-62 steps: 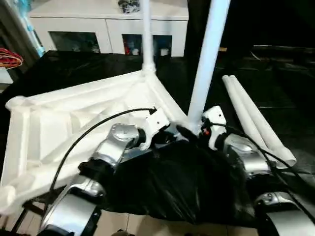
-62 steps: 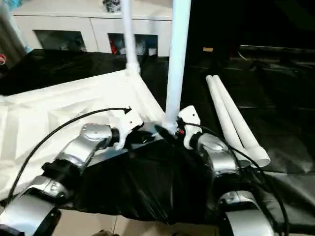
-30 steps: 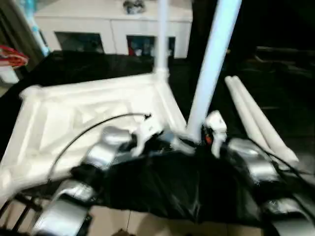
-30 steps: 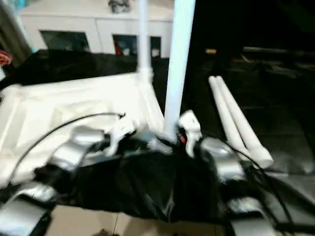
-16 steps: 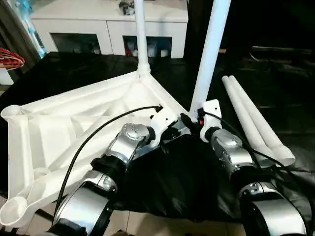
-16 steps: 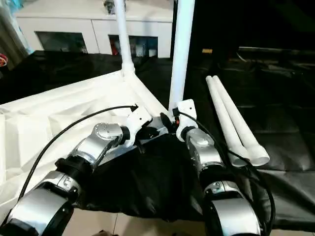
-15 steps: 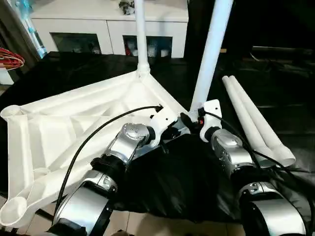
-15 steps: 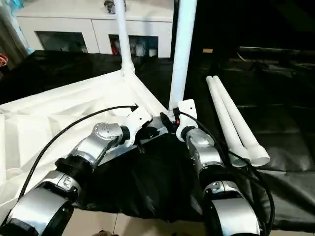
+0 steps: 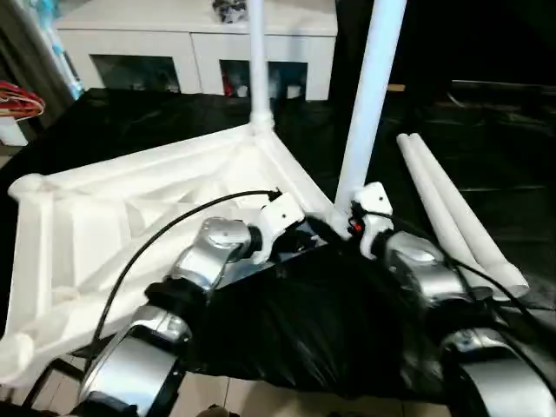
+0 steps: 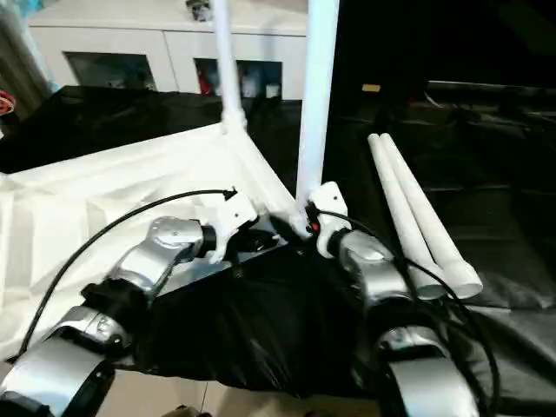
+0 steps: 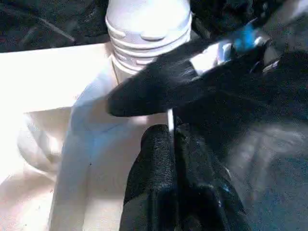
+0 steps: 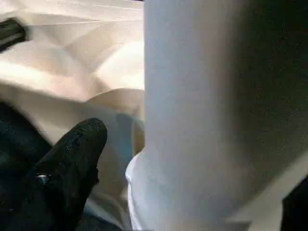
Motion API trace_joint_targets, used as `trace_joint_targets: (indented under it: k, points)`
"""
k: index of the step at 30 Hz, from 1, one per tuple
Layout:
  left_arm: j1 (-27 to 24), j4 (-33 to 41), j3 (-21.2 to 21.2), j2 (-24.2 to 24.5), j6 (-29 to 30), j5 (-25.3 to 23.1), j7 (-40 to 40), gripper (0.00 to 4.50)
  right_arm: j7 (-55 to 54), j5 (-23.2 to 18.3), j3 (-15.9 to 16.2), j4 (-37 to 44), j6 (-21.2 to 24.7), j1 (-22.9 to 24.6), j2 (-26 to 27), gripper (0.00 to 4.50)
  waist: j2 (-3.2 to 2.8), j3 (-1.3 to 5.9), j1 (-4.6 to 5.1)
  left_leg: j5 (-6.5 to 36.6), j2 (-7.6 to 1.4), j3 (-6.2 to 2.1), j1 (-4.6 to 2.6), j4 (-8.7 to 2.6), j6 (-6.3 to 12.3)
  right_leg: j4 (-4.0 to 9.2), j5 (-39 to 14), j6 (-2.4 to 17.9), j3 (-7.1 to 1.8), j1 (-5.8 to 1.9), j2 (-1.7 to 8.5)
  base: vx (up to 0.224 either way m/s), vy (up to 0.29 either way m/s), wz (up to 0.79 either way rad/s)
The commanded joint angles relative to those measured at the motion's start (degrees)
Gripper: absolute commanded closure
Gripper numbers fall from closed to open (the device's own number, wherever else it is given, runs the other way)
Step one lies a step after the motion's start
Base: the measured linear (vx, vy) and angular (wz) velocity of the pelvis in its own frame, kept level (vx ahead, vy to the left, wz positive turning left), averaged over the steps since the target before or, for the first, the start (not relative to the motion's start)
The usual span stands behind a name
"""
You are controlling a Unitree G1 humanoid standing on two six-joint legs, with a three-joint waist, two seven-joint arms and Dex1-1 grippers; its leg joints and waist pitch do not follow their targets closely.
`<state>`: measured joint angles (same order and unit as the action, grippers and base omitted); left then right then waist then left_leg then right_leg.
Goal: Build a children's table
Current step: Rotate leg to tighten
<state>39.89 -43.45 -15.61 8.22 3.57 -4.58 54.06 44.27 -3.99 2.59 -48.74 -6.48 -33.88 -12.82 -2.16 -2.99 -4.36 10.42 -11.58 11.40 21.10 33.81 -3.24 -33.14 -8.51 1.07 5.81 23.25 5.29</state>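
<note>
Nearest you, your left gripper (image 11: 171,159) is pinched closed at the near corner of the upturned tabletop (image 9: 130,217), while your right gripper (image 10: 300,228), fingers spread wide, flanks the base of the upright leg (image 9: 369,95) socketed there. Farther right, two loose legs (image 9: 456,208) lie together on the black-draped surface (image 9: 486,156); another leg (image 9: 258,61) stands at the far corner.

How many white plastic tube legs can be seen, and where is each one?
4. One white plastic tube leg stands in the far corner of the upturned white tabletop. One stands in the near corner by the grippers. Two lie side by side on the black cloth, right of the tabletop.
</note>
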Motion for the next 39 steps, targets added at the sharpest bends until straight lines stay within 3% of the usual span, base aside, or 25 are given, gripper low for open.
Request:
trace_joint_targets:
  k: [1,8,16,24,26,27,30,32,36,39]
  points:
    - [-0.7,4.2,-0.6,0.0,-3.4,3.4,5.4,4.50,7.7,-1.1,2.5,3.2,2.3,2.2,-1.3,0.03,1.14,4.10,-0.38,11.2,-2.00,-0.72,-0.50,-3.57,6.39,3.43,-15.1,12.8,-2.63,-3.20,3.51,0.000,0.000,0.00]
    - [-2.6,7.3,-1.0,3.5,-3.5,4.8,12.8,4.50,18.0,-2.9,4.2,8.5,3.4,5.2,-5.2,0.03,1.14,3.87,-0.90,12.9,-2.14,-0.84,-0.58,-3.87,4.85,3.87,-19.9,11.1,-2.75,-2.89,3.64,0.000,0.000,0.00]
    - [-4.3,9.8,-1.3,6.8,-2.3,5.8,18.4,4.50,23.6,-4.8,5.7,14.1,6.5,8.5,-6.8,0.83,1.11,4.03,-1.13,11.4,-2.26,-0.91,-0.55,-3.88,4.97,3.46,-17.7,11.6,-2.83,-2.87,3.65,0.000,0.000,0.00]
    - [-4.2,10.1,-1.4,7.0,-1.7,5.8,18.7,4.50,23.8,-4.9,5.8,15.2,7.3,9.1,-6.5,1.55,0.68,4.00,-1.19,12.4,-2.18,-0.87,-0.72,-3.93,3.86,3.61,-17.4,11.8,-2.83,-2.85,3.59,0.000,0.000,0.00]
    - [-4.2,10.0,-1.4,6.9,-1.7,5.8,18.7,4.50,23.5,-5.0,5.9,15.7,7.8,9.3,-6.2,1.62,0.29,4.04,-1.18,13.0,-2.21,-0.93,-0.79,-3.97,3.54,3.61,-17.1,11.9,-2.82,-2.86,3.56,0.000,0.000,0.00]
    - [-4.1,9.8,-1.5,6.6,-1.8,5.7,18.6,4.50,22.9,-5.1,5.8,16.0,8.3,9.5,-5.9,1.67,0.02,4.02,-1.18,13.2,-2.20,-0.95,-0.80,-3.98,3.43,3.63,-17.0,12.0,-2.81,-2.84,3.54,0.000,0.000,0.00]
    - [-3.1,8.1,-1.1,4.8,-1.9,4.8,15.2,4.50,17.7,-4.7,4.9,15.1,9.4,9.4,-3.8,1.71,0.08,4.00,-1.06,13.8,-2.23,-0.95,-0.91,-4.04,2.99,3.72,-16.7,12.1,-2.82,-2.77,3.48,0.000,0.000,0.00]
    - [-2.0,6.4,-0.4,3.2,-1.4,4.1,11.3,4.50,11.8,-3.1,4.0,12.3,7.5,8.3,-2.1,1.72,0.06,3.95,-0.69,14.9,-1.97,-1.02,-0.94,-4.09,2.08,3.98,-18.8,11.5,-2.76,-2.82,3.61,0.000,0.000,0.00]
    - [2.4,0.1,1.0,-1.6,0.7,1.3,-1.1,4.50,-7.1,-1.2,0.0,2.2,7.6,2.7,3.1,1.73,-0.03,3.82,0.18,16.4,-1.56,-1.28,-1.27,-4.08,0.26,4.63,-23.6,10.2,-2.53,-2.73,3.65,0.000,0.000,0.00]
    - [4.4,-2.6,1.8,-3.8,2.3,0.7,-6.9,4.50,-14.4,-1.1,-1.3,-1.3,8.2,0.1,5.2,1.73,-0.20,3.80,0.86,16.6,-1.33,-1.20,-1.09,-3.94,0.85,4.90,-23.7,9.8,-2.47,-2.69,3.54,0.000,0.000,0.00]
